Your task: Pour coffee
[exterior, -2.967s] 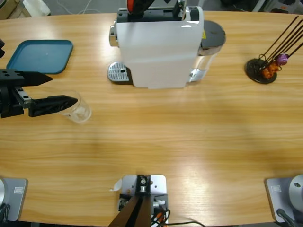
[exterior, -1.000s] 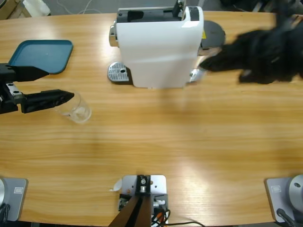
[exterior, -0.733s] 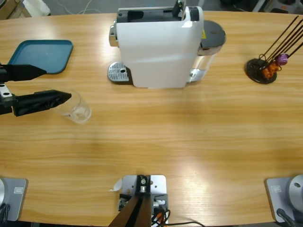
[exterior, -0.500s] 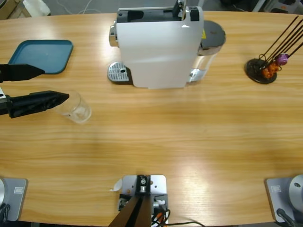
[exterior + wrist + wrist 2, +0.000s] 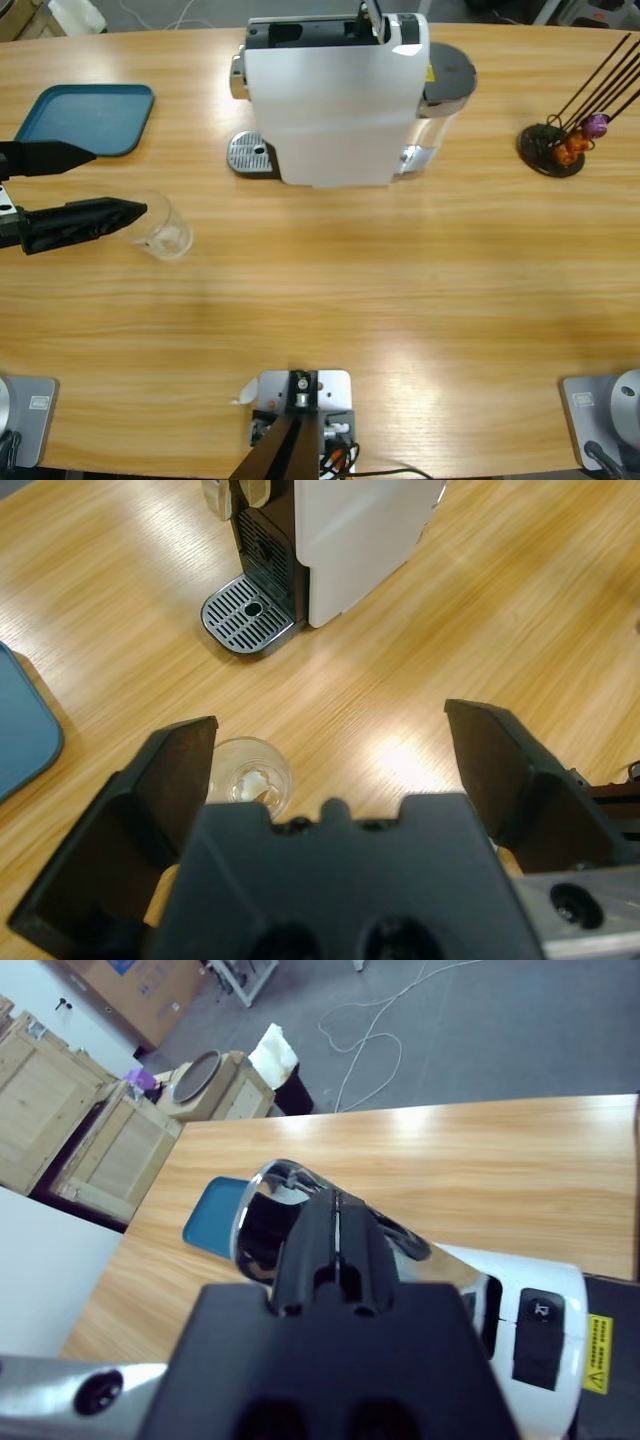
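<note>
The left gripper [image 5: 118,186] is hanging beside the glass [image 5: 165,229] with its fingers wide; the glass looks empty, no coffee showing. It should straddle the glass squarely. The right gripper's [image 5: 338,1222] fingers are pressed together above the machine [image 5: 335,98].

The high view looks straight down from above on the long light wooden desk [image 5: 400,300], taking in most of its width. The left wrist view looks steeply down from fairly close over that desk and shares with the high view the white box-shaped coffee machine [image 5: 335,95] [image 5: 350,530], its round metal drip grille [image 5: 250,153] [image 5: 247,613] and the small clear glass tumbler [image 5: 160,228] [image 5: 250,778]. The right wrist view sits close above the machine [image 5: 520,1305], facing outward over the desk's far edge to the grey floor [image 5: 480,1030].
</note>
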Controlling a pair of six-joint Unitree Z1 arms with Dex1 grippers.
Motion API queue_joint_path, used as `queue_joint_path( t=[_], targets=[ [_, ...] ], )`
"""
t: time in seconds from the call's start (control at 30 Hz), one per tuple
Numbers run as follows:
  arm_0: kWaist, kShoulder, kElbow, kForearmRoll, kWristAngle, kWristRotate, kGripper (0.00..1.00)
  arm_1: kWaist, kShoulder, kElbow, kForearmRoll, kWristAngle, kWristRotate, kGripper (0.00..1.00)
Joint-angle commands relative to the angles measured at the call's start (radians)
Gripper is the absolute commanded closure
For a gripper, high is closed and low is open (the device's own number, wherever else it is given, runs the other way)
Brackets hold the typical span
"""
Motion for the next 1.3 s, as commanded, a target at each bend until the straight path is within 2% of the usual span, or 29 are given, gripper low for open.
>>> queue_joint_path(
  t=[0.03, 0.27, 0.43, 0.77, 0.97, 1.3],
  targets=[
    [-0.011, -0.092, 0.008, 0.062, -0.023, -0.002, 0.013, 0.049, 0.244, -0.032, 0.010, 0.006, 0.036, 1.000],
    [-0.011, -0.171, 0.018, 0.145, -0.017, 0.002, 0.009, 0.073, 0.299, -0.014, -0.005, 0.009, 0.056, 1.000],
    [-0.011, -0.137, 0.004, 0.136, -0.017, 0.003, 0.009, 0.102, 0.288, 0.096, -0.088, 0.008, 0.082, 1.000],
    [-0.011, -0.135, -0.001, 0.141, -0.015, 0.003, 0.009, 0.124, 0.354, 0.119, -0.134, 0.023, 0.091, 1.000],
    [-0.011, -0.140, 0.002, 0.147, -0.015, 0.003, 0.009, 0.116, 0.399, 0.120, -0.119, 0.050, 0.089, 1.000],
    [-0.011, -0.126, 0.001, 0.143, -0.015, 0.003, 0.009, 0.113, 0.447, 0.106, 0.030, 0.049, 0.116, 1.000]
  ],
)
